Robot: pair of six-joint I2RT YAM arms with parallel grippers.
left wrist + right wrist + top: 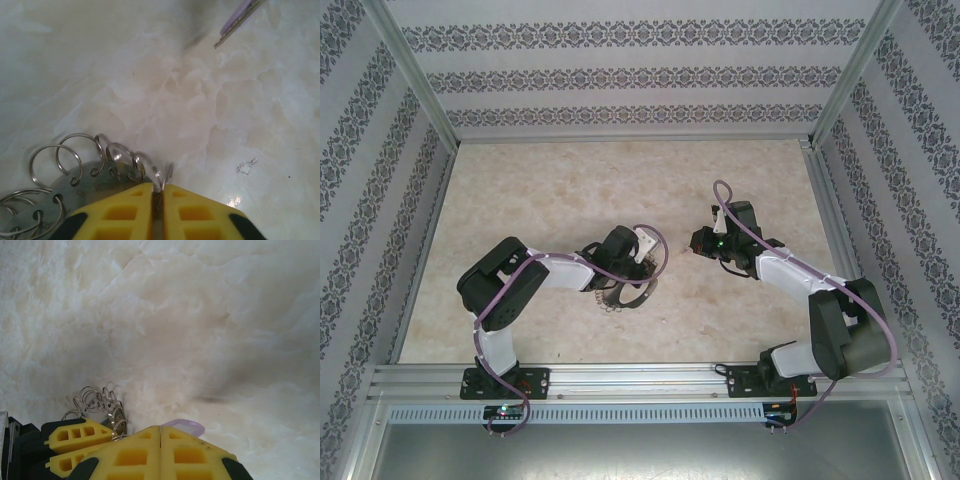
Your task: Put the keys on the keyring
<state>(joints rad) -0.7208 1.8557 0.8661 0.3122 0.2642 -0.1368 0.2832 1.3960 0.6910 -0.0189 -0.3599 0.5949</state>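
We are pinching a rim loop (161, 179) of the keyring (92, 181), lying centre-left, in the left claw (157, 191) while the right claw (160, 432) is clamping the key (190, 426); either thin grip is risking slipping on contact.

The left arm (515, 290) and the right arm (825, 310) share one build: bulky black joint housings joined by smooth white link shells, each on a black base plate (505, 383). A thin purple cable (719, 192) runs along each arm in loose loops. A small green light (720, 243) glows at the right wrist. The left end effector (157, 187) and right end effector (160, 430) have bright yellow fingers (125, 212) with rectangular moulded pockets and black backing
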